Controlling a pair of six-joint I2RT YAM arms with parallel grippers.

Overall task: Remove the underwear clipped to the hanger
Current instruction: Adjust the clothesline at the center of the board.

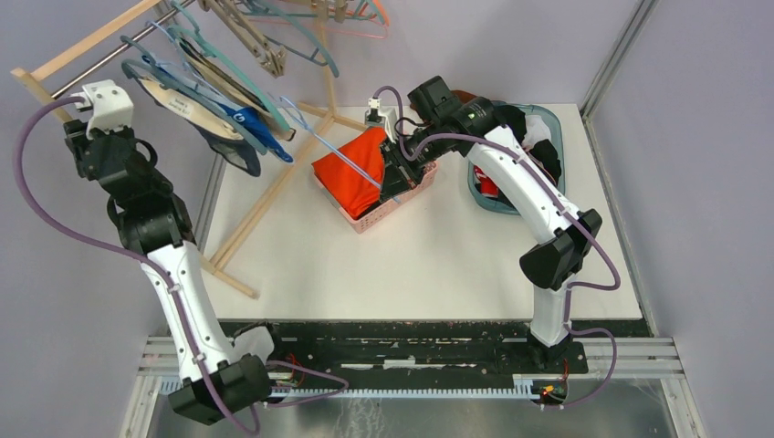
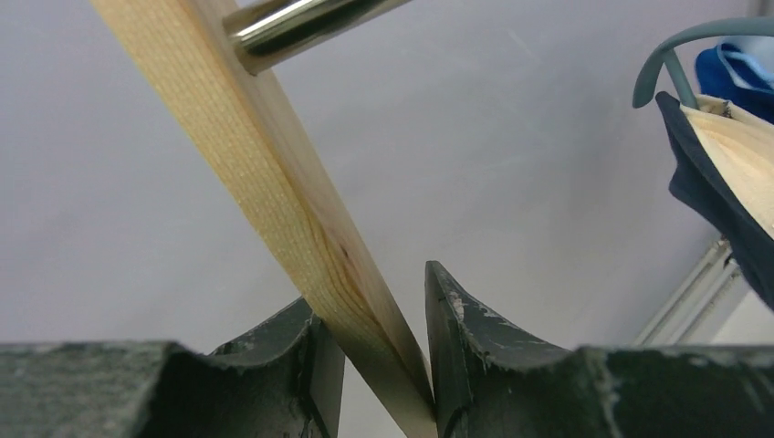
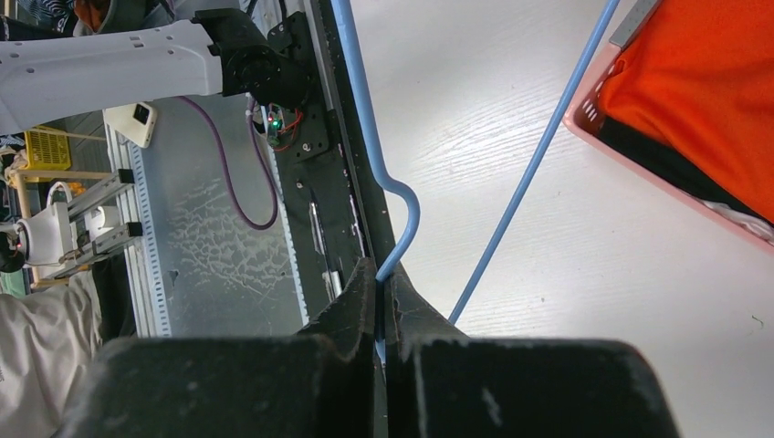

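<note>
1. Top view: three pieces of underwear are seen on hangers at the wooden rack (image 1: 265,196), at 10 to 11 o'clock: navy briefs (image 1: 233,153), royal blue briefs (image 1: 262,130) and beige briefs (image 1: 181,102). Small print on the beige pair and a white mark on the blue waistband are seen but cannot be read. The left gripper (image 1: 94,111) is at the rack's 10 o'clock end. The right gripper (image 1: 391,157) is at 12 o'clock over one pink basket (image 1: 402,206) holding an orange garment (image 1: 351,169). One blue-grey bin (image 1: 482,195) sits at 2 o'clock on the table (image 1: 411,265).
2. Left wrist view: only here is it shown that the rack's end bar (image 2: 274,164) is pinched between the fingers (image 2: 465,338), just below the metal rod (image 2: 301,20). The same three briefs are glimpsed at 2 o'clock.
3. Right wrist view: only here are the jaws seen pressed together on a light blue wire hanger (image 3: 365,119). No underwear is shown.
</note>
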